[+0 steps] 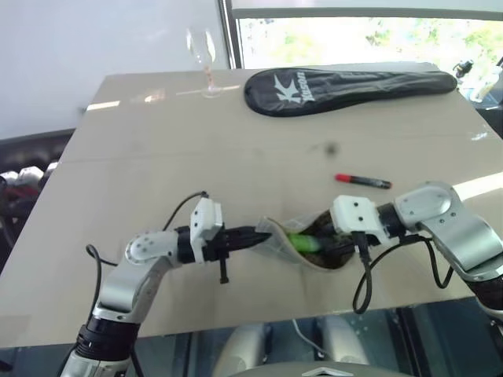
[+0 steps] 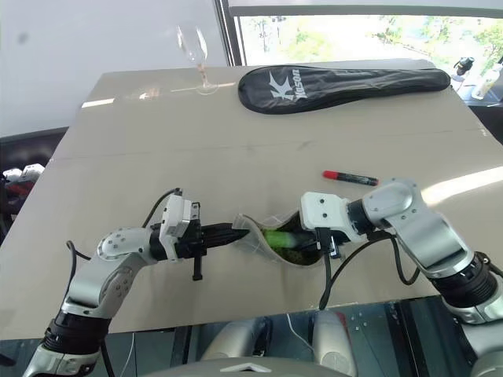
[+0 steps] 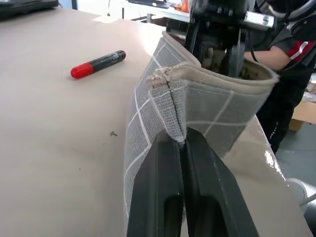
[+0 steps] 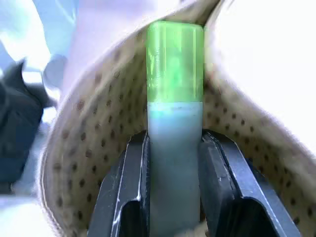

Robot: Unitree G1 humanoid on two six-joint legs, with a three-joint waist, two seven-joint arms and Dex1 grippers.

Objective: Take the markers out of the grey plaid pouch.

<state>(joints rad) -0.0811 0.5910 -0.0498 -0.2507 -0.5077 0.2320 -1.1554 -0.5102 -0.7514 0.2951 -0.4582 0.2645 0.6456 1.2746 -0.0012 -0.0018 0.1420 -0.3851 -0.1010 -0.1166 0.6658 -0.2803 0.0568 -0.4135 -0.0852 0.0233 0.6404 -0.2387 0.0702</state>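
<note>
The grey plaid pouch (image 1: 277, 236) hangs open just above the table's near edge, between my two grippers. My left gripper (image 3: 182, 143) is shut on the pouch's end seam, holding it from the left. My right gripper (image 4: 174, 143) reaches into the pouch mouth from the right and is shut on a green marker (image 4: 175, 89), whose bright green cap (image 1: 301, 243) shows inside the dotted lining (image 4: 94, 128). A red marker (image 1: 363, 181) with a black end lies on the table beyond the pouch, to the right.
A long black racket cover (image 1: 346, 88) lies across the far side of the table. A wine glass (image 1: 203, 59) stands at the far left. The table's near edge (image 1: 236, 326) runs just below both arms.
</note>
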